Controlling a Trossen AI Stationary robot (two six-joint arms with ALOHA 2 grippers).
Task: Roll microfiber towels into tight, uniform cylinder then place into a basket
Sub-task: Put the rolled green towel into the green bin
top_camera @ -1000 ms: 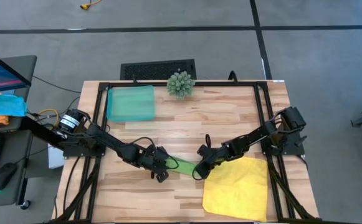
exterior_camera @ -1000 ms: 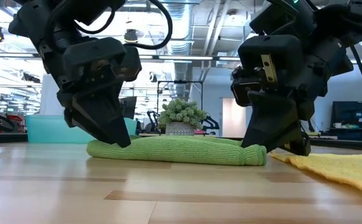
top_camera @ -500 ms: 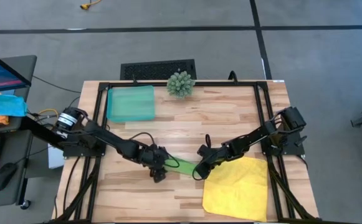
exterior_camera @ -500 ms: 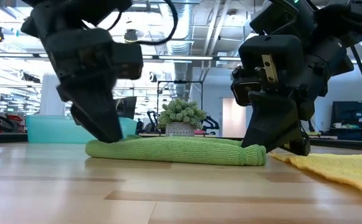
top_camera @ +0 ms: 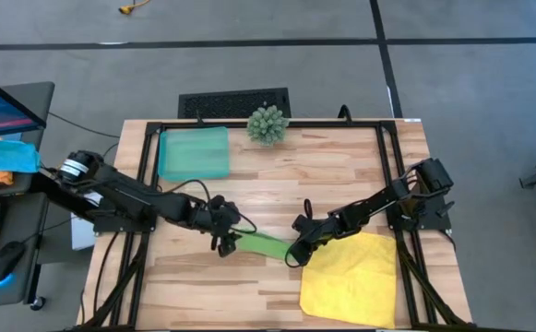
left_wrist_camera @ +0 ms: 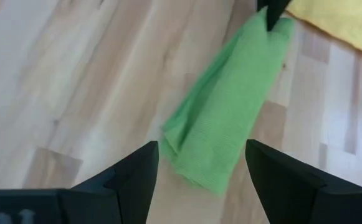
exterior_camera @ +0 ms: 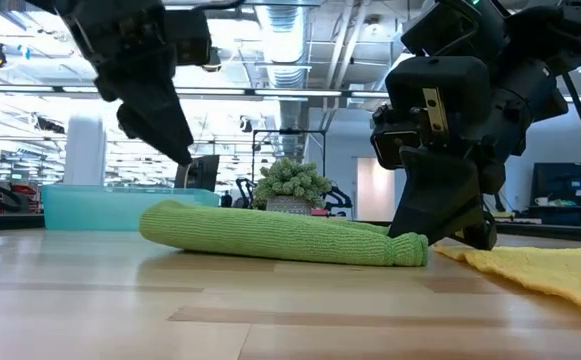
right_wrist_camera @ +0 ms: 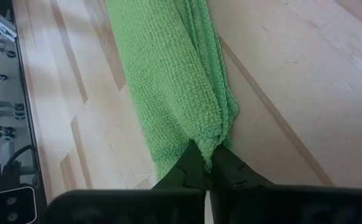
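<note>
The leaf green microfiber towel (top_camera: pixel 264 245) lies rolled into a long bundle on the table's middle, resting along its length (exterior_camera: pixel 280 238). My left gripper (top_camera: pixel 223 243) hangs open above the roll's left end (left_wrist_camera: pixel 187 149), touching nothing; in the low view it shows at the upper left (exterior_camera: pixel 170 150). My right gripper (top_camera: pixel 292 255) is shut on the roll's right end. The bright yellow towel (top_camera: pixel 351 278) lies flat at the near right. The teal basket (top_camera: pixel 194 152) stands at the far left. My right gripper pinches the green roll's right end (right_wrist_camera: pixel 196 140) between its two fingertips (right_wrist_camera: pixel 190 163). The fingers slant down from the table's right and lie along the roll. The roll stays on the table, its end layers gathered at the fingertips (exterior_camera: pixel 410 245).
A spiky green ball plant (top_camera: pixel 268 124) stands at the far edge beside the basket. The yellow towel's edge (exterior_camera: pixel 540 265) lies just right of my right gripper. Bare wood lies near the front left (top_camera: pixel 194 295).
My left gripper has opened, let go of the green roll's left end and risen, drawing back toward the table's left and far side. The roll's left end has puffed up a little; its right end stays pinched and still.
</note>
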